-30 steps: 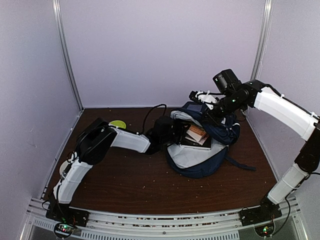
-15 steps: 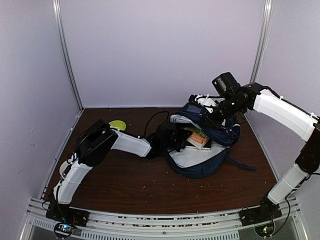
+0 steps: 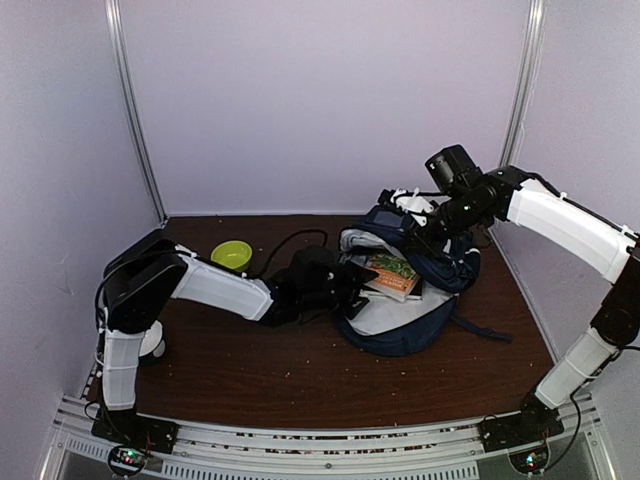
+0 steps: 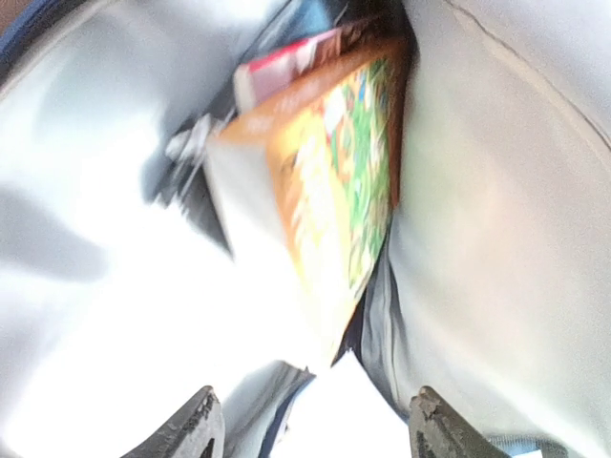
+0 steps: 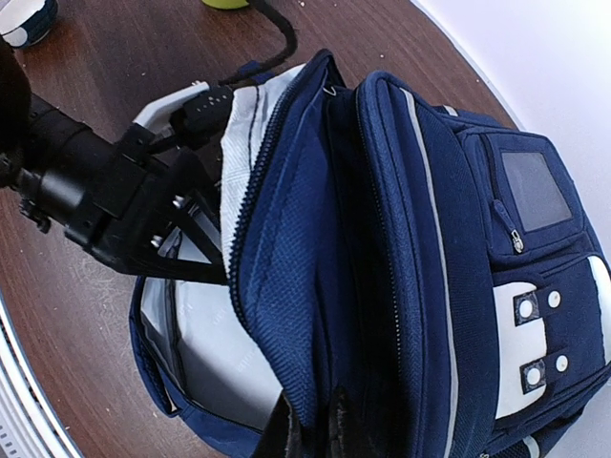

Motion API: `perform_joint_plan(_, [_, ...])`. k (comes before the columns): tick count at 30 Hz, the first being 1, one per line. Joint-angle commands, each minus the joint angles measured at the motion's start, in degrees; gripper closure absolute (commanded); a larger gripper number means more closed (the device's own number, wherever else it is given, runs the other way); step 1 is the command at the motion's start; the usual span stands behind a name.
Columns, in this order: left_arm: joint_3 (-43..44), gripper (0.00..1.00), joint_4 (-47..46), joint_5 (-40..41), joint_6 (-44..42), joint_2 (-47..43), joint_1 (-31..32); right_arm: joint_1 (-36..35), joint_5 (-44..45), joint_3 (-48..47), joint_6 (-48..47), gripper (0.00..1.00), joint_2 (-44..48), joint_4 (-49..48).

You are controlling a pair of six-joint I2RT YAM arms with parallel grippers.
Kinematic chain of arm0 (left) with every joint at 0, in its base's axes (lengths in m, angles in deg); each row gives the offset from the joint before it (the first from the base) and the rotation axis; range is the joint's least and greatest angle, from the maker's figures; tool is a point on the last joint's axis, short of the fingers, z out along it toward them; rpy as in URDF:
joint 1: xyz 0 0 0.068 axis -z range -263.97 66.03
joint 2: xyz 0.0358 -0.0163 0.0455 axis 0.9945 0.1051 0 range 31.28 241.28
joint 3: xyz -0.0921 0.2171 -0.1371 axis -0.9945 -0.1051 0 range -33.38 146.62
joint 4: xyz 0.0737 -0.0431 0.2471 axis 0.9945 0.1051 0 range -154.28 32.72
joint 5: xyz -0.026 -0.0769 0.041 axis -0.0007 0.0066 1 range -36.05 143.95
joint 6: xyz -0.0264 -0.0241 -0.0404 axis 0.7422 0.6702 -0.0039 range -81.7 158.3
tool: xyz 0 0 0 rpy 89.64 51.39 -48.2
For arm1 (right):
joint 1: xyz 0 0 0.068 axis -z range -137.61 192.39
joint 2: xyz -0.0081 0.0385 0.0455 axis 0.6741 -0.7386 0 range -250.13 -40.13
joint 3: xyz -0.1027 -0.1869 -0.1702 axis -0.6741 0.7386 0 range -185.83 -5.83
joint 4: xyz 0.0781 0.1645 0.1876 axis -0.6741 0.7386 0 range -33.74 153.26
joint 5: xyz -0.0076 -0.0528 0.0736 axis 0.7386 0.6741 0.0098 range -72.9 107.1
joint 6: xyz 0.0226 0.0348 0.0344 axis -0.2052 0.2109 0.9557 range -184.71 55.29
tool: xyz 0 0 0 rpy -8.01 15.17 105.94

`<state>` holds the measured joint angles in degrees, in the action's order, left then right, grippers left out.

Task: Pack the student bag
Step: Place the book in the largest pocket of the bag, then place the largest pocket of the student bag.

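From above, one brown table [image 3: 300,385] inside lilac walls [image 3: 330,100] carries one student bag [image 3: 455,265] at 2 o'clock and one green bowl [image 3: 232,254] at 10, with open wood toward 6; the left wrist view shows the left gripper [image 4: 315,434] released before one book [image 4: 334,191]; the right wrist view shows the right gripper [image 5: 310,429] clenched on the bag's rim.

A lime-green bowl [image 3: 232,254] sits near the far left corner of the dark brown tabletop [image 3: 300,385], which is speckled with pale crumbs.
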<state>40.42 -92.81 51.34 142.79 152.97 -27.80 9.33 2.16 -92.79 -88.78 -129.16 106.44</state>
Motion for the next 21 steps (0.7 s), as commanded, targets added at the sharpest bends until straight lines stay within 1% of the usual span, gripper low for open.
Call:
perform_joint_plan(1, [-6.5, 0.32, 0.2, -1.2, -0.3, -5.8, 0.1, 0.5, 0.3, 2.1, -1.1, 1.00, 2.9, -4.5])
perform_joint_plan(6, [-19.8, 0.33, -3.5, 2.5, -6.1, -16.7, -0.1, 0.8, -2.2, 6.6, -5.1, 1.00, 3.2, -4.5])
perform_joint_plan(8, [-22.5, 0.33, -2.5, 1.9, -11.5, -20.6, -0.8, 0.8, -3.4, 8.5, -6.3, 1.00, 3.3, -4.3])
perform_joint_plan(11, [-24.3, 0.34, 2.5, 0.5, -21.8, -25.8, -2.4, 0.7, -4.9, 11.9, -7.4, 1.00, 3.8, -3.8])
perform_joint_plan(13, [-23.6, 0.34, 8.7, 2.6, -32.7, -30.1, -3.2, 0.7, -5.4, 13.9, -8.5, 1.00, 4.2, -3.6])
perform_joint_plan(14, [-22.3, 0.33, 12.7, 4.6, -41.0, -32.1, -3.3, 0.7, -5.6, 14.7, -9.2, 1.00, 4.5, -3.3])
perform_joint_plan(16, [-18.0, 0.32, 21.2, 12.4, -58.7, -35.5, -2.1, 0.7, -6.7, 16.1, -10.9, 0.99, 4.9, -2.3])
perform_joint_plan(17, [-16.7, 0.31, 22.6, 16.5, -68.3, -36.9, -0.7, 0.7, -7.3, 16.6, -11.5, 0.94, 5.0, -1.7])
perform_joint_plan(18, [-16.5, 0.30, 21.8, 19.7, -76.2, -38.0, 0.6, 0.7, -7.9, 16.8, -11.9, 0.89, 5.1, -0.6])
perform_joint_plan(19, [-17.2, 0.28, 19.2, 20.8, -84.0, -38.8, 1.4, 0.8, -9.2, 16.9, -12.5, 0.84, 5.4, 0.7])
perform_joint_plan(20, [-18.1, 0.23, 16.8, 20.8, -89.5, -39.2, 1.5, 1.1, -10.5, 17.1, -13.1, 0.80, 5.9, 1.9])
perform_joint_plan(21, [-18.9, 0.11, 14.8, 21.4, -93.5, -39.1, 1.5, 1.3, -12.0, 17.4, -13.4, 0.76, 6.8, 2.9])
